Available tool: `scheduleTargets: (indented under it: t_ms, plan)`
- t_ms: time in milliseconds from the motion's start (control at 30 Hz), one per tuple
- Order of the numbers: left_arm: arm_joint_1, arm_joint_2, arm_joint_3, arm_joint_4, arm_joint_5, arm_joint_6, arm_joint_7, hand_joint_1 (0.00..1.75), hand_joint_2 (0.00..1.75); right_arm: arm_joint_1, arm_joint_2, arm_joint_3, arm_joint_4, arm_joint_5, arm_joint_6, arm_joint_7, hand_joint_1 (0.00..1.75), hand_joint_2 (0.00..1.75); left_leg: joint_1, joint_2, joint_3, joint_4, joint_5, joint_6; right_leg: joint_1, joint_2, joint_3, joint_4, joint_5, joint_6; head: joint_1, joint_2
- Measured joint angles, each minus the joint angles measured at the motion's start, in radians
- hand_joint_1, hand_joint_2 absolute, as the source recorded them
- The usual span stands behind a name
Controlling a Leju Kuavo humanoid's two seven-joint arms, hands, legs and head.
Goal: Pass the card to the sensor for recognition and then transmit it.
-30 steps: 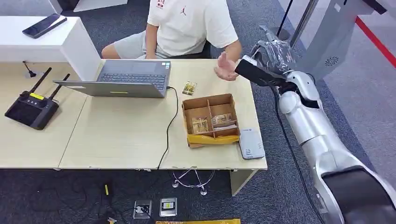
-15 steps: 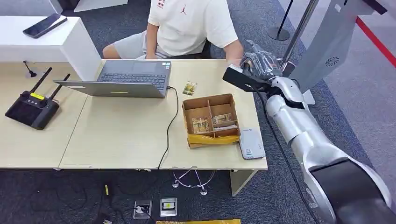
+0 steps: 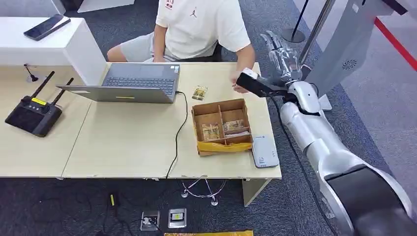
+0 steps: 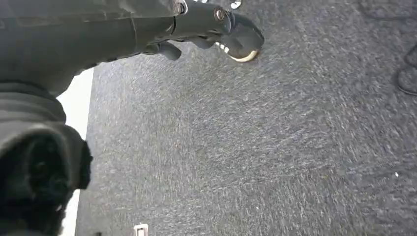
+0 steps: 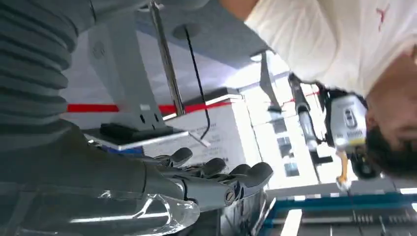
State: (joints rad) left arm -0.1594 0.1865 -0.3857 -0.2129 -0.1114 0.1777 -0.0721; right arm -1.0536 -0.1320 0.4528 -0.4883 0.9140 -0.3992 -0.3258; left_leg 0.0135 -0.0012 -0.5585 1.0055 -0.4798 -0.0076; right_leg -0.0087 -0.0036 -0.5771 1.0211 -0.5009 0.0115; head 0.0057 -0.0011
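A small patterned card [image 3: 199, 92] lies flat on the table between the laptop and the cardboard box [image 3: 221, 106], whose compartments hold more cards [image 3: 210, 131]. The white sensor [image 3: 264, 151] lies at the table's near right corner, beside the box. My right hand [image 3: 282, 60] is raised over the table's far right corner, its fingers [image 5: 216, 178] stretched out and apart with nothing in them. A person's hand [image 3: 239, 87] moves over the table just left of my wrist. My left hand [image 4: 206, 27] hangs over grey carpet, fingers loosely extended, holding nothing.
A person in a white shirt [image 3: 196, 24] sits behind the table. An open laptop [image 3: 133, 82] with a black cable [image 3: 178, 132] stands mid-table, and a black remote controller [image 3: 33, 114] at the left. A grey stand [image 3: 344, 44] rises right of my arm.
My right hand has drawn back a little and straightened its fingers upward. The person's hand, raised beside mine a second ago, has dropped towards the table.
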Motion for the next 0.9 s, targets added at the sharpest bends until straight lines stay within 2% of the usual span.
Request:
scheduleTargets:
  t_ms: [133,233,433,567,633,700,767,900]
  plan:
    - [0.024,0.012,0.000,0.003,0.024,0.021,-0.001,0.00,0.00,0.019,-0.075,-0.021,-0.015,-0.081,-0.141,-0.037,0.00,1.75,0.000,0.000,0.000,0.000,0.000,0.000,0.000,-0.001,0.001,-0.001,0.000,0.000,0.000,0.000]
    - [0.031,0.023,0.004,0.006,0.038,0.031,0.007,0.00,0.00,0.062,-0.150,-0.059,-0.029,-0.157,-0.211,-0.043,0.00,1.75,0.000,0.000,0.002,0.001,-0.001,0.000,0.000,-0.001,0.002,-0.003,0.000,0.000,0.000,0.000]
    - [0.049,0.032,0.011,0.011,0.060,0.049,0.040,0.00,0.00,0.216,-0.316,-0.178,-0.032,-0.299,-0.224,-0.043,0.00,1.75,-0.001,-0.001,0.001,0.001,-0.003,0.001,-0.001,-0.002,0.003,-0.004,0.000,0.001,0.000,0.000]
    - [0.051,0.035,0.018,0.016,0.068,0.061,0.054,0.00,0.00,0.312,-0.391,-0.263,-0.006,-0.352,-0.223,-0.030,0.00,1.75,0.000,0.003,0.004,0.001,-0.005,0.003,0.000,0.001,0.004,-0.005,-0.001,0.001,-0.001,0.000]
    - [0.051,0.032,0.019,0.016,0.071,0.063,0.063,0.00,0.00,0.386,-0.440,-0.327,0.024,-0.376,-0.222,0.005,0.00,1.75,0.001,-0.004,0.003,0.001,-0.005,0.003,0.001,-0.006,0.006,-0.005,-0.003,0.001,0.000,0.000]
    - [0.057,0.030,0.022,0.017,0.076,0.065,0.068,0.00,0.00,0.455,-0.463,-0.369,0.050,-0.388,-0.216,0.052,0.00,1.75,0.001,-0.004,0.001,0.000,-0.005,0.003,0.001,-0.006,0.005,-0.005,-0.003,0.001,0.000,0.000]
    - [0.059,0.027,0.027,0.018,0.084,0.065,0.075,0.00,0.00,0.521,-0.468,-0.402,0.071,-0.388,-0.207,0.119,0.00,1.75,0.001,0.001,0.002,0.000,-0.007,0.001,0.001,0.000,0.005,-0.005,-0.003,0.001,-0.001,0.000]
    - [0.054,0.020,0.035,0.018,0.092,0.067,0.077,0.00,0.00,0.639,-0.468,-0.451,0.119,-0.380,-0.177,0.231,0.00,1.75,0.001,-0.001,0.002,0.000,-0.007,0.001,0.001,-0.002,0.005,-0.005,-0.005,0.000,0.000,0.000]
